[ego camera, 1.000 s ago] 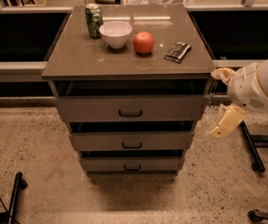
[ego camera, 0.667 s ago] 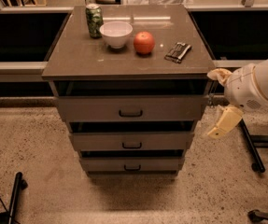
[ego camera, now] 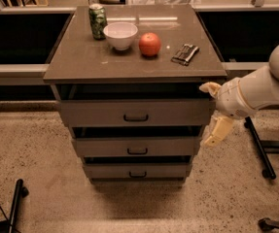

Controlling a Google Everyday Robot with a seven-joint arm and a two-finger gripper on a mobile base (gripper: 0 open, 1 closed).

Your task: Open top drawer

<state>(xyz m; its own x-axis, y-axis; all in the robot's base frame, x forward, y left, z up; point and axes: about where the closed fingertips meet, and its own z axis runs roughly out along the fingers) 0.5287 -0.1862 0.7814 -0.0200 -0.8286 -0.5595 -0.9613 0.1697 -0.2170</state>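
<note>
The top drawer (ego camera: 95,113) is the widest grey-brown front of three, just under the cabinet top, with a small dark loop handle (ego camera: 135,117) at its centre. A dark gap runs above its front. My gripper (ego camera: 212,110) is at the drawer's right end, beside the cabinet's right side and level with the drawer front. It is open and empty, with one cream finger (ego camera: 209,87) up near the tabletop edge and the other finger (ego camera: 217,131) lower down. It is well to the right of the handle.
The cabinet top (ego camera: 80,57) holds a green can (ego camera: 98,21), a white bowl (ego camera: 120,35), a red apple (ego camera: 149,44) and a small dark snack bar. Two narrower drawers (ego camera: 137,147) sit below. Black stand legs (ego camera: 258,144) are on the floor at right.
My gripper has moved left and slightly down, closer to the right end of the top drawer. The drawers and tabletop objects have not moved.
</note>
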